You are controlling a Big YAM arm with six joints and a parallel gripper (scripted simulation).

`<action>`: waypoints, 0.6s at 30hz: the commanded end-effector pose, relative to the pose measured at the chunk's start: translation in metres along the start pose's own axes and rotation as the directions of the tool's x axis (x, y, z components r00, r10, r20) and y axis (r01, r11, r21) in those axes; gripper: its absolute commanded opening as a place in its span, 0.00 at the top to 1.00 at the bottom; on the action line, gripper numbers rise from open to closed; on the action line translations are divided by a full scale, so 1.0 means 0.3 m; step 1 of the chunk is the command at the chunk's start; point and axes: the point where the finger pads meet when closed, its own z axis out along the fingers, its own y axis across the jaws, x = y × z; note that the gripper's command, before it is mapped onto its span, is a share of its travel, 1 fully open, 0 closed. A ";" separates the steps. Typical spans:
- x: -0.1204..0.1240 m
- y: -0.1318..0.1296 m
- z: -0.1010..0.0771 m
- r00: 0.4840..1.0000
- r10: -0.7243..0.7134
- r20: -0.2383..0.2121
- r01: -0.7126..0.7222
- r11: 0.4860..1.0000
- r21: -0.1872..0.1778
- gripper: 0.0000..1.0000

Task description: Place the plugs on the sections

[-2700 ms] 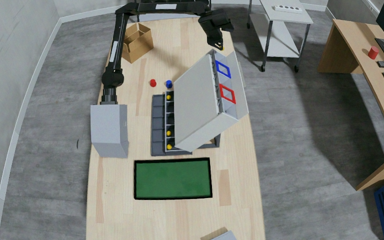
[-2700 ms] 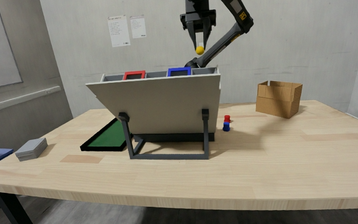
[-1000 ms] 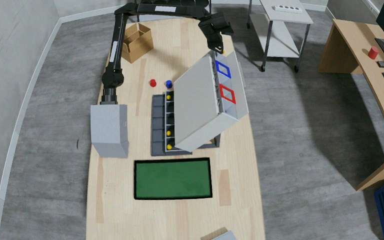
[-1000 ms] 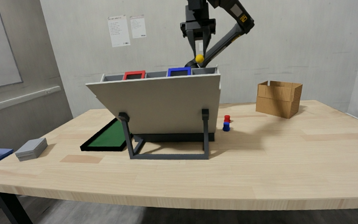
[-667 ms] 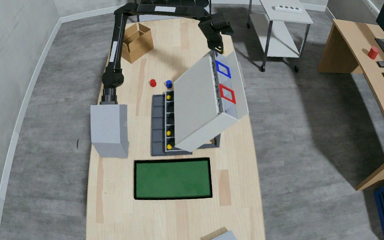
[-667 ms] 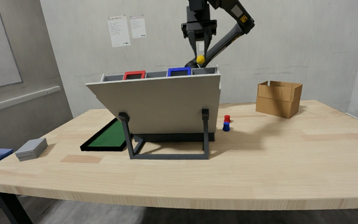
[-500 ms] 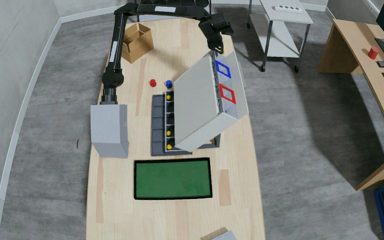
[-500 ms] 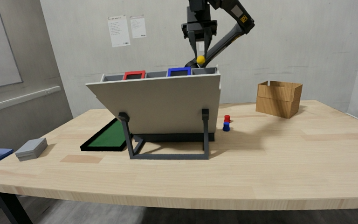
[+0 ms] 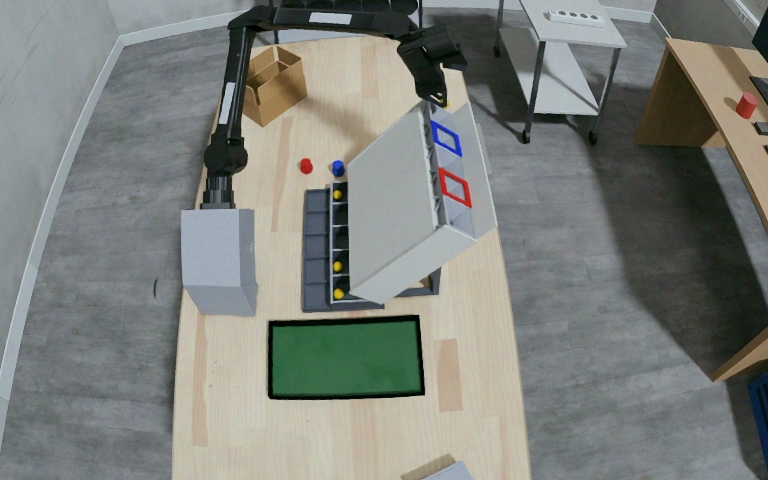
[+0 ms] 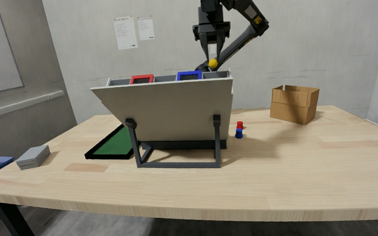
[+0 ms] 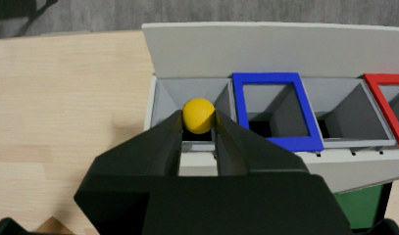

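Observation:
My gripper (image 11: pixel 198 117) is shut on a yellow marble (image 11: pixel 198 116) and holds it close above the plain grey end funnel (image 11: pixel 192 105), next to the blue-banded funnel (image 11: pixel 274 111). The marble also shows in the exterior view (image 10: pixel 212 63), just over the funnel row. The red-banded funnel (image 9: pixel 454 187) lies two places further along. The red plug (image 9: pixel 305 165) and the blue plug (image 9: pixel 337 168) stand on the table beside the grey cover (image 9: pixel 394 196). The section tray (image 9: pixel 328 246) below the cover holds yellow marbles in three sections (image 9: pixel 337 193) (image 9: pixel 337 266) (image 9: pixel 338 293).
A green mat (image 9: pixel 345 356) lies in front of the tray. A grey box (image 9: pixel 220 258) stands left of the tray by the arm's base. A cardboard box (image 9: pixel 273 83) sits at the back left. The cover rests on a dark stand (image 10: pixel 176 146).

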 end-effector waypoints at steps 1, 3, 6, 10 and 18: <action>-0.026 0.042 -0.014 0.999 -0.032 0.022 0.032 0.999 0.001 1.00; -0.026 0.043 -0.014 0.999 -0.032 0.022 0.032 0.999 0.001 1.00; -0.026 0.044 -0.015 0.999 -0.032 0.022 0.032 0.999 0.001 1.00; -0.027 0.046 -0.015 0.999 -0.031 0.021 0.031 1.000 0.000 1.00; -0.028 0.048 -0.017 0.999 -0.031 0.021 0.031 1.000 0.000 1.00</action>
